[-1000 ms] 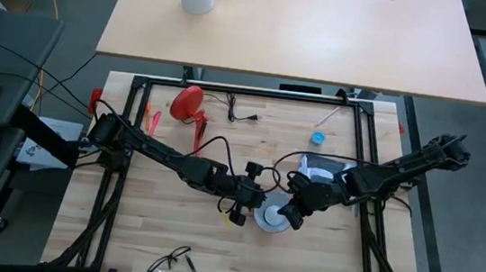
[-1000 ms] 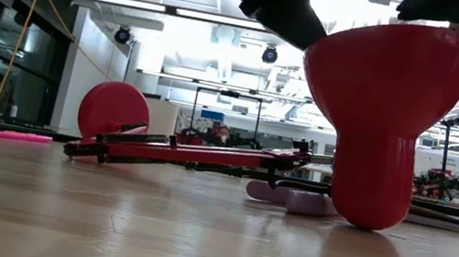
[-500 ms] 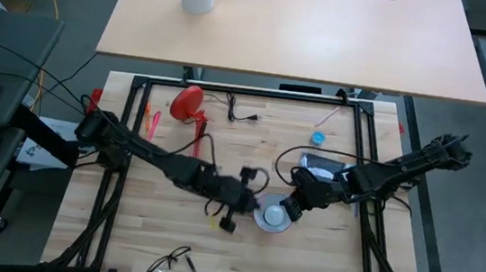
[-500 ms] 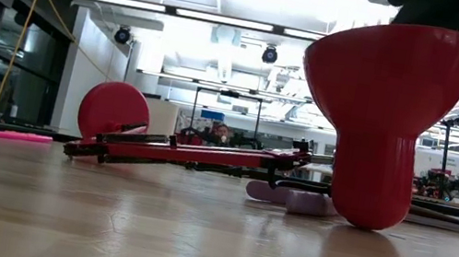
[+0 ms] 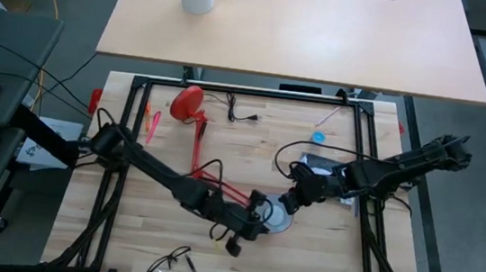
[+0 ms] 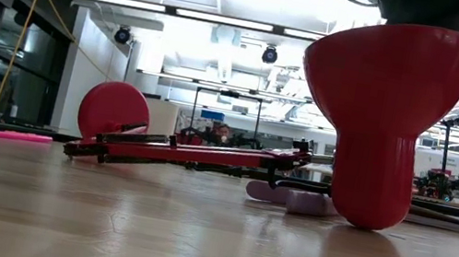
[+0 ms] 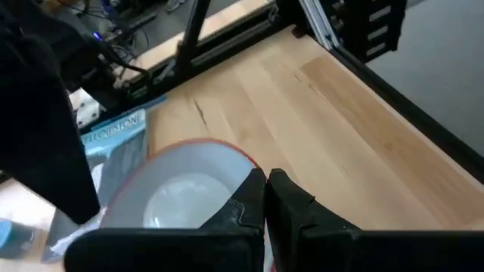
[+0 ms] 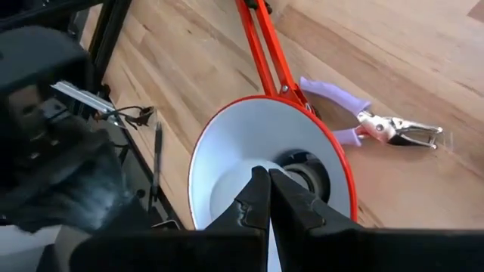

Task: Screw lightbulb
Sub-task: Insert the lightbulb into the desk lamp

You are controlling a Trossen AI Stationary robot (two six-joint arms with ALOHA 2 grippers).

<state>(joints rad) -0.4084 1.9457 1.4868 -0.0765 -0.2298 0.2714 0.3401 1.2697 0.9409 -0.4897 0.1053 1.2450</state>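
Looking down from above, I see my left gripper (image 5: 251, 227) sitting at the rim of the red cone-shaped lamp shade with its white lining (image 5: 276, 217), on the side nearer the front of the table, while my right gripper (image 5: 295, 200) hangs just off the opposite rim. Both sets of fingers are pressed together with nothing between them; in the right wrist view the closed dark fingertips (image 8: 266, 198) point straight into the shade's white bowl (image 8: 249, 151), where the socket shows deep at the centre. I cannot make out the small white frosted lightbulb there with certainty; from the left wrist view a pale rounded shape (image 7: 181, 200) lies at the bottom of the shade, just ahead of the closed left fingers (image 7: 261, 200), and I cannot tell whether that is the bulb. Beyond the shade, the red jointed lamp arm (image 8: 261, 45) runs away across the wooden table (image 5: 160, 236), and purple-handled pliers (image 8: 363, 121) lie beside it. From table height, the shade (image 6: 385, 117) stands mouth upward on its narrow neck, and the round red lamp base (image 6: 113, 109) stands well behind it.
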